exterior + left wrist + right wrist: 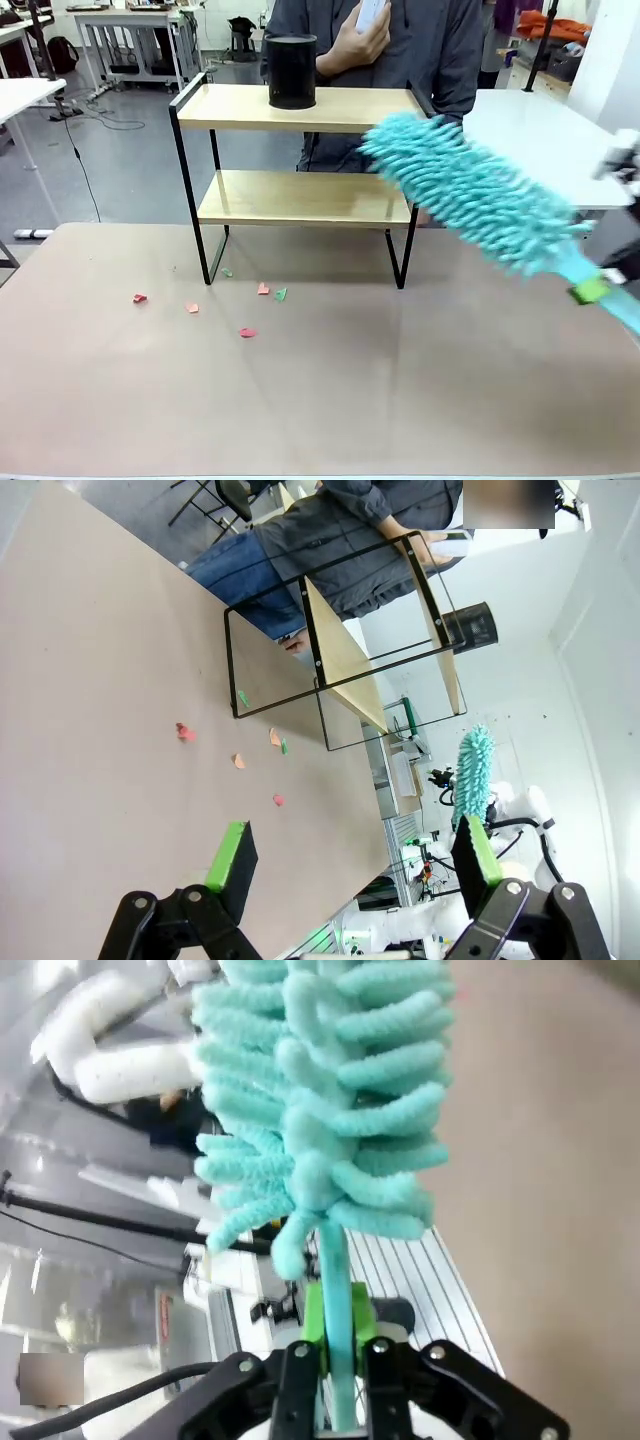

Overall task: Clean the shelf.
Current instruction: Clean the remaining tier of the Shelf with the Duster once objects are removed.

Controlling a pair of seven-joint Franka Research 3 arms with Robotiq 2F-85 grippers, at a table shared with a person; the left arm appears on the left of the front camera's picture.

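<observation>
The shelf [300, 108] stands at the far side of the brown table, two wooden boards in a black frame. A black cylinder [291, 70] sits on its top board. My right gripper [593, 291] is shut on the handle of a teal fluffy duster [470, 190], whose head hangs in the air at the shelf's right end, level with both boards. In the right wrist view the duster [320, 1090] rises from the gripper [338, 1360]. My left gripper [352, 852] is open above the table, well short of the shelf [345, 655].
Several small red, orange and green paper scraps [247, 332] lie on the table in front of the shelf's left half. A person [440, 50] stands right behind the shelf holding a white object [370, 14]. White tables [545, 140] stand around.
</observation>
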